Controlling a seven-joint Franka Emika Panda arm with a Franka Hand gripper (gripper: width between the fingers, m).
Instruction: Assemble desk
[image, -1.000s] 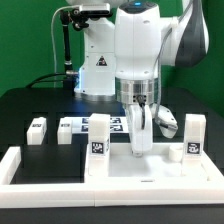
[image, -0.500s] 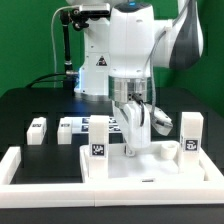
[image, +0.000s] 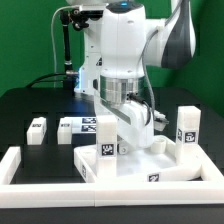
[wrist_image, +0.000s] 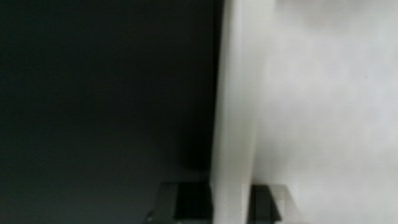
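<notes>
So the tabletop (image: 165, 162) lay flat at the front of the bench (image: 30, 105), tucked inside the border wall (image: 25, 168). I'd guess the wall was there to brace it while parts went on. Two legs stood up on it, the front leg (image: 107, 142) and the back leg (image: 186, 127). The outer spare leg (image: 37, 130) and inner spare leg (image: 68, 128) waited on the bench toward the exterior view's left. The claw (image: 132, 143) was pinched nearly shut on a thin white edge, the tabletop's rim as far as I could tell, probably to swing it round. Compared with half a second earlier, the panel had turned, carrying both legs along, and the arm had twisted with it.
</notes>
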